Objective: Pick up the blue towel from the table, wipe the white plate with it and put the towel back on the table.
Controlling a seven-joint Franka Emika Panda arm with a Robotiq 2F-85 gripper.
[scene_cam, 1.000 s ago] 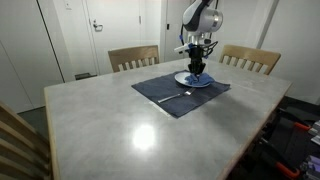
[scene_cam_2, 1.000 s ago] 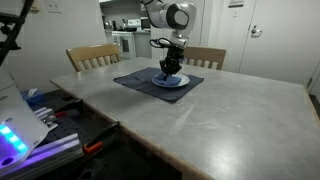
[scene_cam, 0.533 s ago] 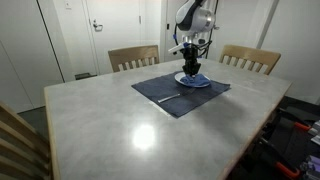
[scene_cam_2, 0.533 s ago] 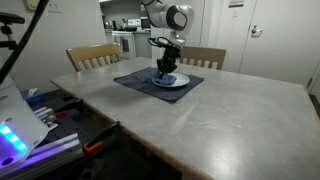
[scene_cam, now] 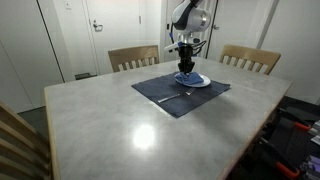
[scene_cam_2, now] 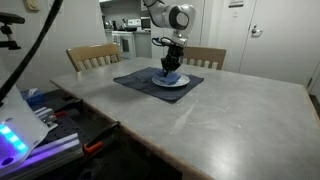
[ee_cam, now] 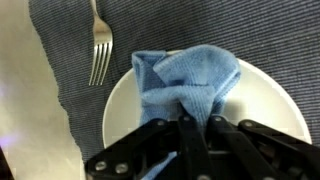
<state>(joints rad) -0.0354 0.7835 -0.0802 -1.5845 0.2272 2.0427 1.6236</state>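
Arm: in both exterior views your Franka arm [scene_cam: 190, 18] [scene_cam_2: 170, 15] reaches down over the far half of the surface, with the wrist directly above the plate.
Fingers: in the wrist view your fingers [ee_cam: 185, 140] enter from six o'clock. They are clamped together on a bunched fold of the blue towel, with only cloth between them.
Blue towel [ee_cam: 190, 82]: it lies crumpled on the white plate under your grasp. It covers the plate from the centre toward twelve o'clock and reaches the rim at about eleven o'clock. In an exterior view it is only a small blue patch [scene_cam: 187, 75] beneath the wrist.
White plate [ee_cam: 275, 105]: it is round and rests on the placemat. You see bare white at three o'clock and nine o'clock of the towel. It also shows in both exterior views [scene_cam: 197, 82] [scene_cam_2: 172, 83].
Placemat [ee_cam: 200, 25]: this dark blue woven rectangle lies flat on the surface, and its edge runs along nine o'clock of the wrist view.
Fork [ee_cam: 98, 50]: it lies on the placemat at ten o'clock of the plate, just beside the rim, with its tines toward six o'clock.
Surface [scene_cam: 120, 125]: the pale grey tabletop carries the placemat on its far half.
Chairs: two wooden chairs [scene_cam: 133, 57] [scene_cam: 250, 60] stand at the far edge.
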